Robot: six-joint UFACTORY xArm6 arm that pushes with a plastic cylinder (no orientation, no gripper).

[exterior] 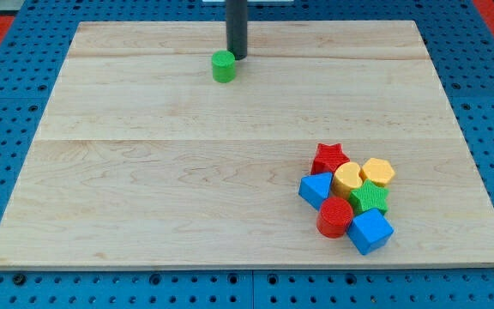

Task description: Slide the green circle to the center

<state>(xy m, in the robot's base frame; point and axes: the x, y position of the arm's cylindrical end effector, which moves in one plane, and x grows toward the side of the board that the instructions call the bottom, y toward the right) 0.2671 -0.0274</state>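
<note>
The green circle [223, 66] is a small green cylinder on the wooden board [144, 172], near the view's top, left of the board's middle line. My tip [237, 57] stands just to the upper right of it, touching or nearly touching its edge. The rod rises straight up out of the view's top.
A cluster of blocks lies at the lower right: a red star [329, 159], a yellow heart [347, 178], a yellow hexagon [377, 172], a blue triangle [316, 189], a green block [370, 198], a red cylinder [334, 216], a blue cube [370, 231].
</note>
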